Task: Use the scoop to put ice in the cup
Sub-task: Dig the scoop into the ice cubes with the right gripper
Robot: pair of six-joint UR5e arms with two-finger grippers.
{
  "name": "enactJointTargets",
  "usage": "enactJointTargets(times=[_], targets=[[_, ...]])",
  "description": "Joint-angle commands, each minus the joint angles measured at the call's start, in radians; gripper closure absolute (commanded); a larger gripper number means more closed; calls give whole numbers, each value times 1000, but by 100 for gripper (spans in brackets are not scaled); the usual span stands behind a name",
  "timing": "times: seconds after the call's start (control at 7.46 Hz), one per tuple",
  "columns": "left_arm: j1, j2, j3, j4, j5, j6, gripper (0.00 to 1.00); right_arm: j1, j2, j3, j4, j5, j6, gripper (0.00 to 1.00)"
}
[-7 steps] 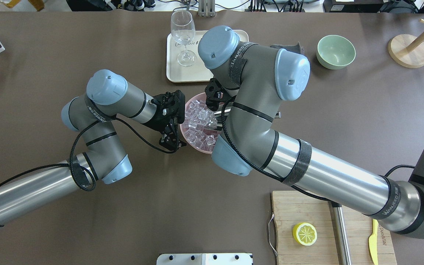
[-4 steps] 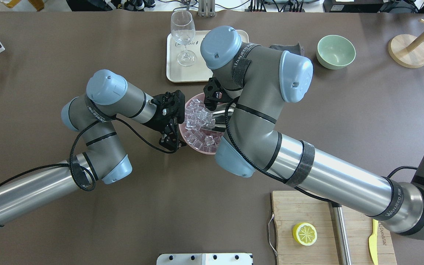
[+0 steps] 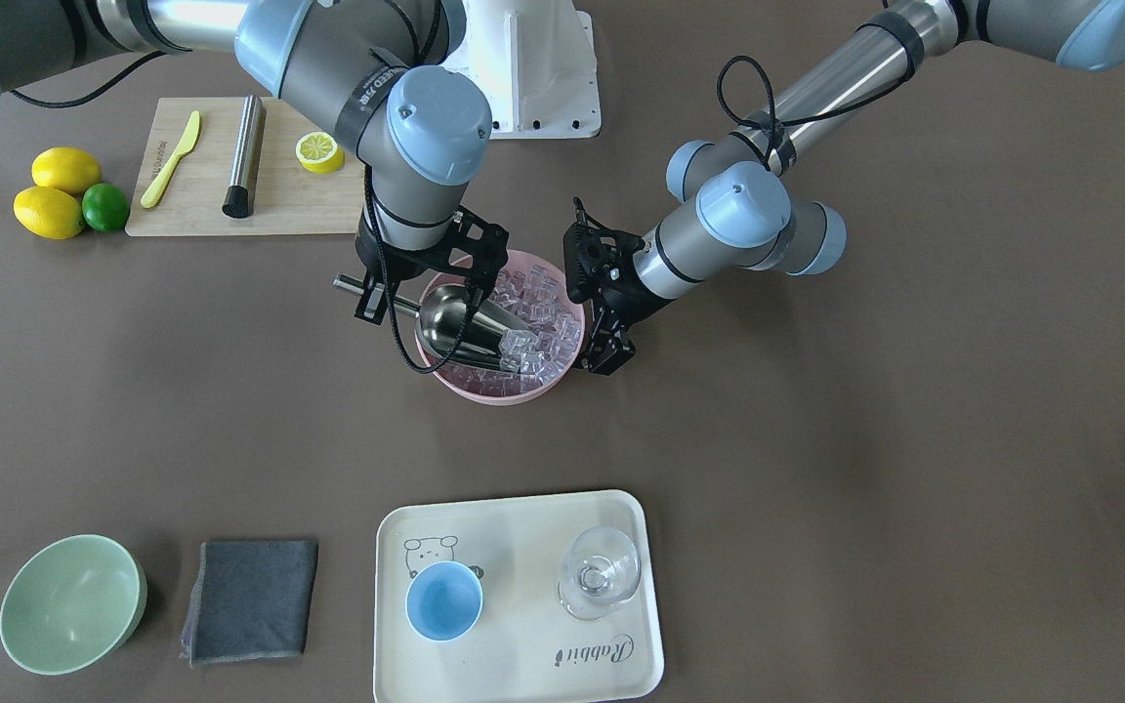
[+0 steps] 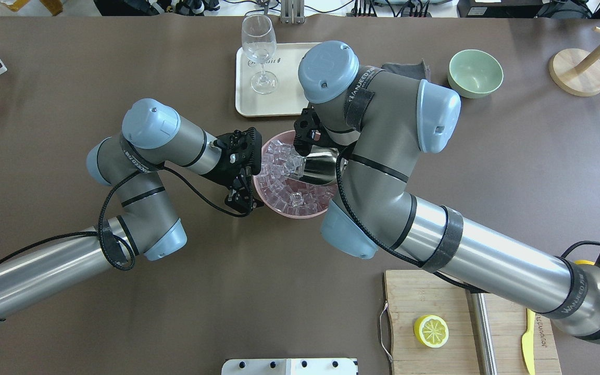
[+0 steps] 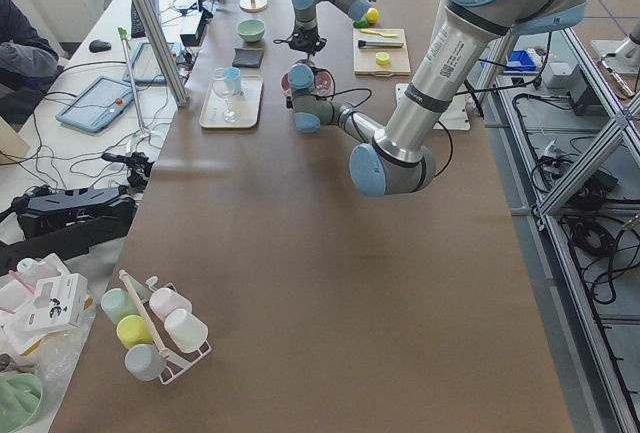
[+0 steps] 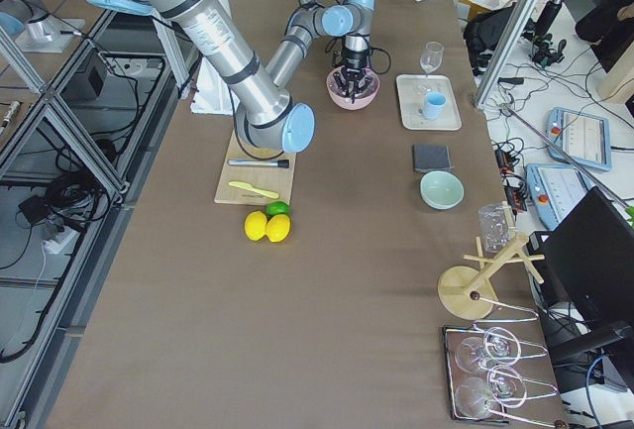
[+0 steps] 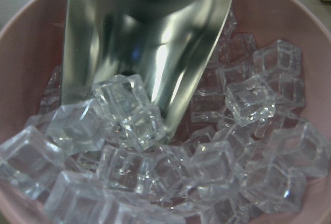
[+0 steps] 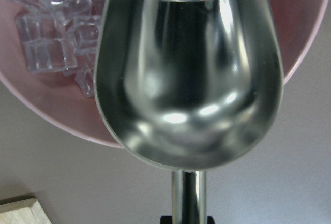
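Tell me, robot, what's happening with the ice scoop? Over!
Right gripper shut on scoop. Left gripper at pink bowl rim, grip unclear. Scoop tip in ice; cup empty, glass beside it.

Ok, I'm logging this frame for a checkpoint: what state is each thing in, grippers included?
scoop: mouth in the ice, trough mostly empty
right gripper: shut on the scoop
left gripper: at the pink bowl's rim, grip unclear
pink bowl: upright, holding ice
cup: upright on the tray, empty
wine glass: upright, empty
green bowl: upright, empty
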Motion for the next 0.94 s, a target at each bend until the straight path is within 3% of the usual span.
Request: enactJointTargets(times=[0.0,0.8], targets=[[5,1,0,0,25,0,2,0,-47,67,16,10,5,100],[6,4,0,0,26,2,2,0,-141,129,236,34,136,100]])
